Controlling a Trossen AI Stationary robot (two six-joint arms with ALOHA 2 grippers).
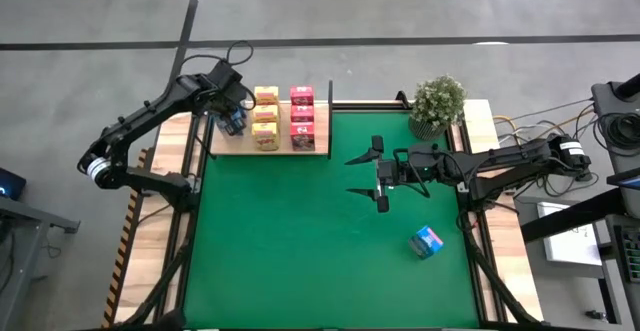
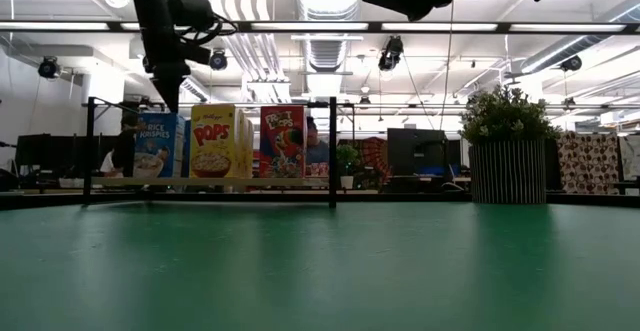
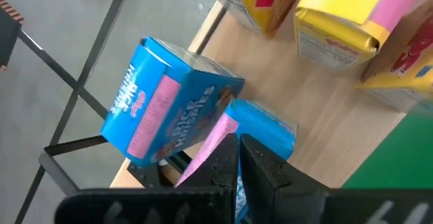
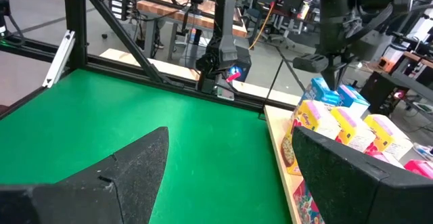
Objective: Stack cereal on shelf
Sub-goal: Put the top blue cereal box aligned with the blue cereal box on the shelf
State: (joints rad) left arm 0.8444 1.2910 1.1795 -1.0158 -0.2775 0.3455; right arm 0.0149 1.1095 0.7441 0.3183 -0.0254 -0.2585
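A: Left end effector?
B: Over the shelf, its fingers pressed together beside the blue Rice Krispies boxes, left of the yellow and pink rows.
A: Right end effector?
B: Spread wide above the mat; one blue box lies beyond.

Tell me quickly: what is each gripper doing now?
Left gripper: closed beside a small blue cardboard cereal box.
Right gripper: open, holding nothing.

Left gripper, upper left of frame, apparently closed. Right gripper, centre right, fingers spread wide.
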